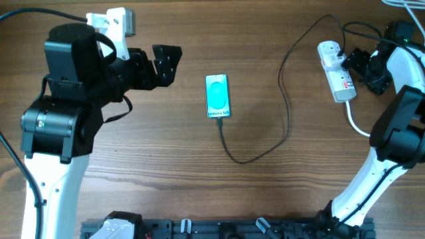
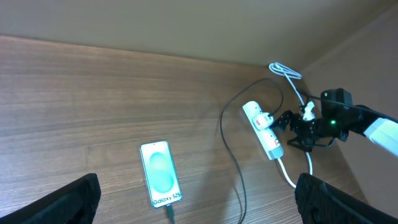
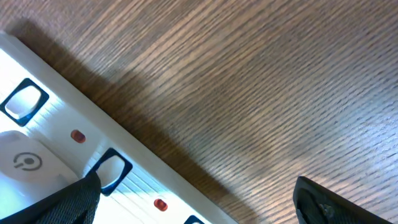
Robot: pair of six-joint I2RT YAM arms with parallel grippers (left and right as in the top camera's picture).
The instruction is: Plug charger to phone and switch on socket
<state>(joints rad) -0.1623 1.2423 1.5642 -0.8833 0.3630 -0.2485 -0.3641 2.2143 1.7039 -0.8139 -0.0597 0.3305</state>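
Two claws are in view, and both are open wide with nothing in them. The phone [image 1: 218, 96] [image 2: 161, 174] lies flat on the wooden table [image 1: 265, 199], its screen glowing bright blue-green. The left claw [image 1: 167, 66] [image 2: 199, 208] hangs to the left of the phone, high above the table.

One thin black charger cable [image 1: 287, 99] [image 2: 230, 149] meets the phone at the end with the white words. It seems to be pushed in there. From the phone it bends round in a big loop and runs off to the right, up to the power strip [image 1: 335, 79] [image 2: 264, 129] [image 3: 62, 149]. How it joins the strip I cannot tell.

The white power strip lies well to the right of the phone. A thick white cord [image 1: 355, 123] [image 2: 287, 174] trails from its near end. The right claw [image 1: 358, 68] [image 3: 199, 205] hangs right beside the strip, on the side away from the phone. Small red dots [image 3: 77, 135] show on the strip, seen close up from that wrist.
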